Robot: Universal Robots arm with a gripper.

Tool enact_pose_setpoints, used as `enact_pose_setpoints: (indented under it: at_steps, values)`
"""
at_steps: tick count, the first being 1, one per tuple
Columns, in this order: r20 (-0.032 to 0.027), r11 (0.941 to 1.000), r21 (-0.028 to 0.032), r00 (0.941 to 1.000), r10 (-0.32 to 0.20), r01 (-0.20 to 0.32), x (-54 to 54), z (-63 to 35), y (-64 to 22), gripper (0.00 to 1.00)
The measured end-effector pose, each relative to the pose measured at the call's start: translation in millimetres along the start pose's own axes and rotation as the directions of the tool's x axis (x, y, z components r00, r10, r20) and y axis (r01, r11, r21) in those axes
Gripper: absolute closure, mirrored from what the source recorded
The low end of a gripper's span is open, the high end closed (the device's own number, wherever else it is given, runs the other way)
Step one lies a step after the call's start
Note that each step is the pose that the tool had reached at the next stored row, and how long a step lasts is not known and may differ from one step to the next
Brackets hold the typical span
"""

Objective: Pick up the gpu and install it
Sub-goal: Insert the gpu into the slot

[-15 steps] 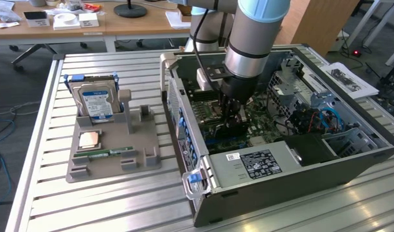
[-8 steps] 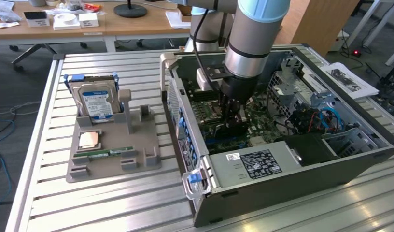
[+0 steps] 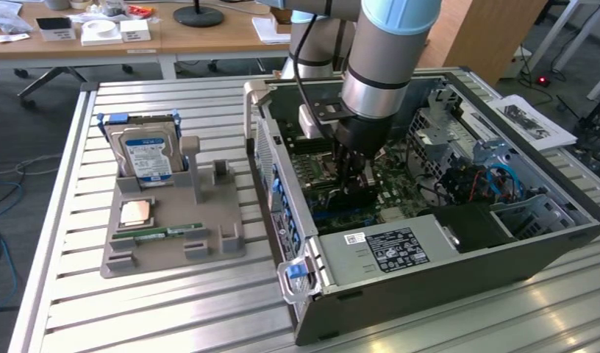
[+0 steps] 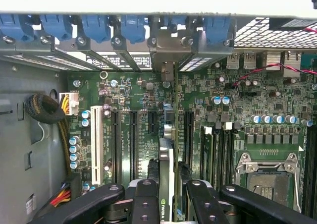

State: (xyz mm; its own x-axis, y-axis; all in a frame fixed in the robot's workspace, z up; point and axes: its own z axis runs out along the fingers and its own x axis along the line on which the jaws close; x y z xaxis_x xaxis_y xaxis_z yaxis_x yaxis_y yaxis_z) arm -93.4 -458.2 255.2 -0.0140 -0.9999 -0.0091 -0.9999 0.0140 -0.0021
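The arm is reaching down into the open case [image 3: 535, 243], and its fingers [image 4: 171, 196] are pinching the gpu [image 4: 174, 149] by its upper edge. In the wrist view the card is showing edge-on, upright, running from between the fingers towards the rear brackets [image 4: 124, 35], just over the black slots [image 4: 132, 144] of the motherboard [image 4: 247, 110]. Whether its edge is already sitting in a slot I cannot tell.

The risks, as I judge them: the card's edge may be sitting slightly off the slot line, so pressing down would jam it against the slot wall or bend the board. The metal end bracket could also catch on the rear frame. A thin pinch may let the card tilt under load.

On the desk [image 3: 182, 309], the hard drive [image 3: 146, 156] is standing in the grey holder [image 3: 173, 243].
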Motion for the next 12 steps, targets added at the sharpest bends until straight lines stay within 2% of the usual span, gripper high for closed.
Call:
enact_pose_setpoints:
  at_steps: [12]
  values:
    - [0.0002, 1.0000, 0.0001, 1.0000, 0.000, 0.000, 0.0, 0.4, 0.8, 0.74]
